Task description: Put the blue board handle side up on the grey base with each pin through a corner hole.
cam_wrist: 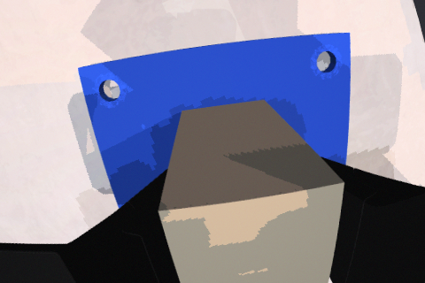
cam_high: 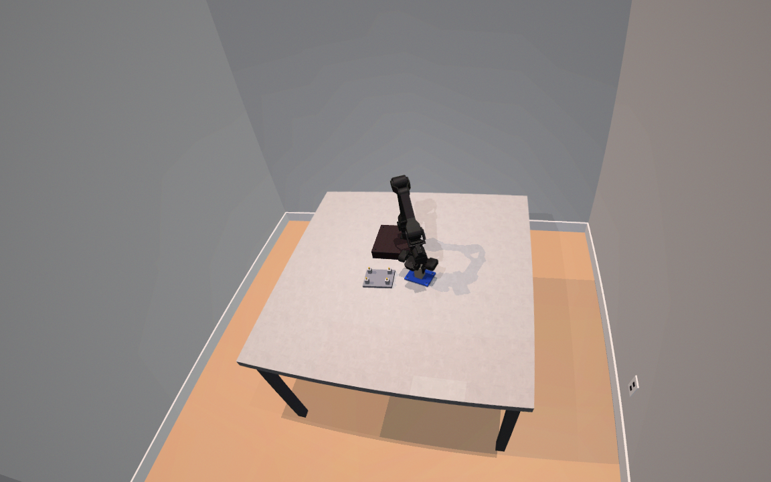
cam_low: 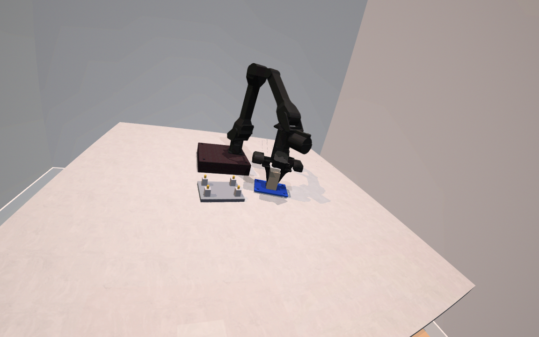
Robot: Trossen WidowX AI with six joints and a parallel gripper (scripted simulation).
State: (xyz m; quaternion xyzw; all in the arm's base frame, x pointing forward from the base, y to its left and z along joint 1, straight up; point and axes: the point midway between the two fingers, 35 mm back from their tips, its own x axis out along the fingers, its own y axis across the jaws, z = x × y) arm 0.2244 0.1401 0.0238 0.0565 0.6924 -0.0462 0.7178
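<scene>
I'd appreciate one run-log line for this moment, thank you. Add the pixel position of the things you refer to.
gripper [cam_high: 419,272] [cam_low: 273,179] [cam_wrist: 233,165]: shut on handle [cam_high: 419,271] [cam_low: 273,180] [cam_wrist: 239,137] | blue board [cam_high: 427,281] [cam_low: 261,187] [cam_wrist: 212,71]: beside grey base [cam_high: 379,278] [cam_low: 221,192] | pins: uncovered | placing: not done
</scene>
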